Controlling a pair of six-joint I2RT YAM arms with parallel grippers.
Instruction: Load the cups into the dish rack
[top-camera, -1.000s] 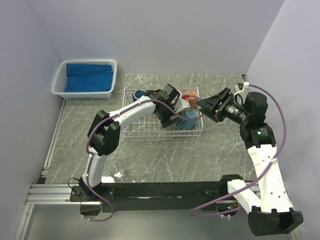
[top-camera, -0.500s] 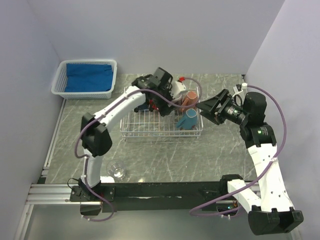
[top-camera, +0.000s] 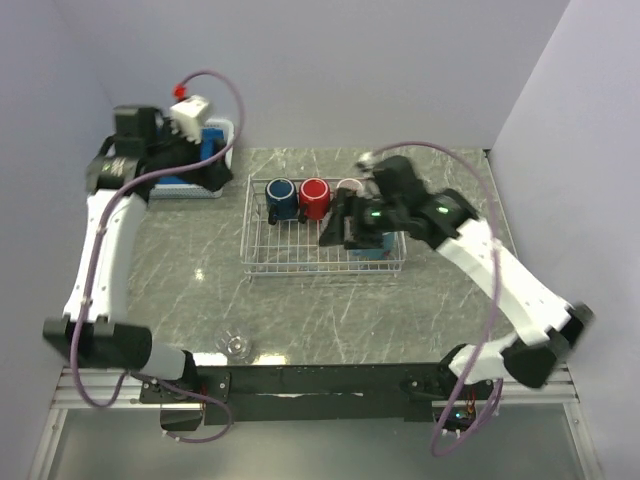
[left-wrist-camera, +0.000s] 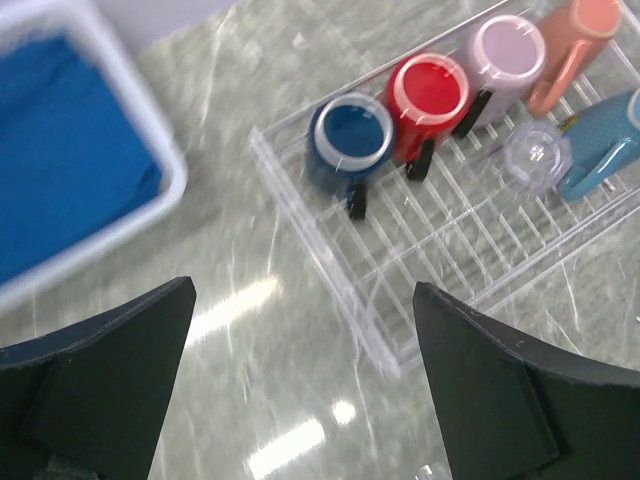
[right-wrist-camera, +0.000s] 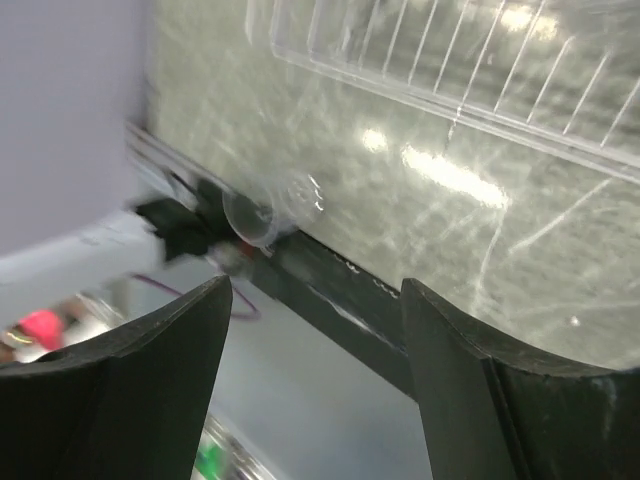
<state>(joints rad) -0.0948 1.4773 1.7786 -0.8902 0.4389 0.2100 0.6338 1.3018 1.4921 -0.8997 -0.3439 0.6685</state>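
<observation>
The left arm (top-camera: 100, 250) rears high at the far left, the left fingers (left-wrist-camera: 100, 380) spread wide and empty above the white basket (left-wrist-camera: 140, 110) of blue cloth (left-wrist-camera: 60, 170), having swung off the dish rack (top-camera: 300, 255) where it hovered a moment ago. The right arm (top-camera: 500, 270), earlier off to the right, now stretches over the rack's right end, the right fingers (right-wrist-camera: 130, 380) apart and holding nothing, hiding part of the light blue mug (left-wrist-camera: 610, 140). The rack also holds a navy mug (top-camera: 280, 195), red mug (top-camera: 315, 197), mauve mug (left-wrist-camera: 505, 50), salmon mug (left-wrist-camera: 580, 40) and clear glass cup (left-wrist-camera: 535, 155); a second glass cup (top-camera: 237, 346) stands on the worktop (top-camera: 330, 310) near its front edge.
</observation>
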